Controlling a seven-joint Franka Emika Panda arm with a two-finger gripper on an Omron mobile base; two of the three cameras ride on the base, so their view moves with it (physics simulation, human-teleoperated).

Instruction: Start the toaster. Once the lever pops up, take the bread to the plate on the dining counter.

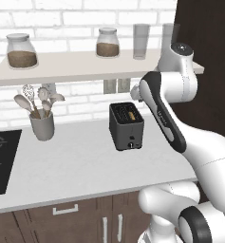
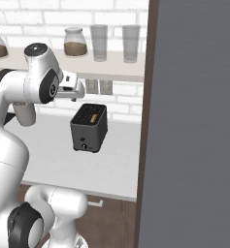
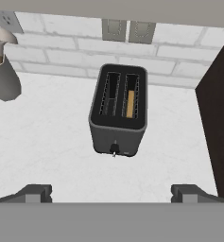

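The toaster is a small, boxy, dark grey appliance standing upright on the pale worktop, near the white brick wall and below the shelf. Its top carries two long parallel slots. In the hand view the right slot holds the bread, seen as a thin tan edge sunk low inside; the left slot looks dark. The narrow near face bears the lever, a small dark tab sitting low on that face, and in the left base view a tiny round knob shows on the same face.

The gripper hangs above the worktop on the near side of the toaster, apart from it, with its jaws spread wide and nothing between them; the two dark fingertips stand far apart at the bottom of the hand view.

A grey utensil cup with pale spoons stands well to the left of the toaster, beside the black hob. Two wall switches sit on the wall behind the toaster
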